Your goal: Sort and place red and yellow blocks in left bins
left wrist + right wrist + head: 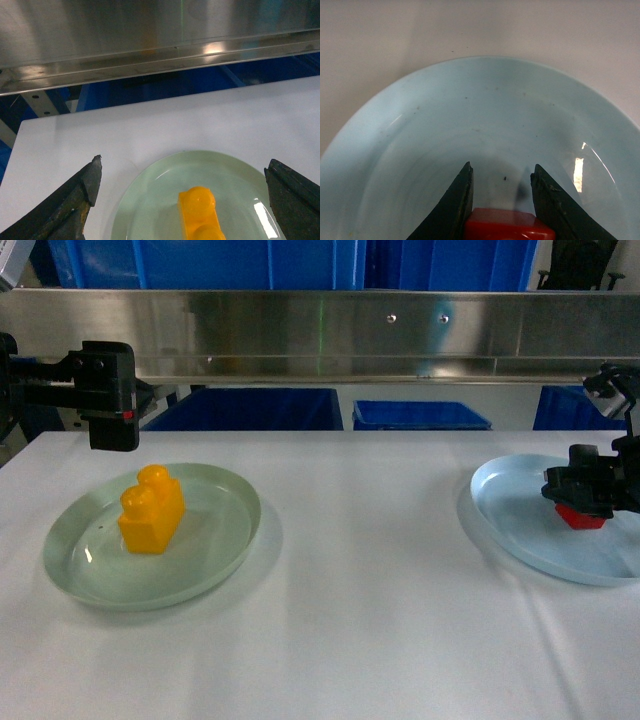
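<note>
A: Where are the blocks?

B: The red block (pixel 509 224) lies in the pale blue plate (pixel 500 502) near the tabletop's (pixel 360 600) right edge, pinched between the fingers of the right claw (pixel 502 187). The yellow block (pixel 151 508) stands in the pale green plate (pixel 215 550) toward the left edge, untouched.

A: And the left claw?

B: The left claw (pixel 182 187) is spread wide, one finger on each side of the green plate in the wrist view, above its far rim.

A: The bins?

B: Blue bins (pixel 250 410) sit beyond the tabletop's far edge, under a steel rail (pixel 330 330).
</note>
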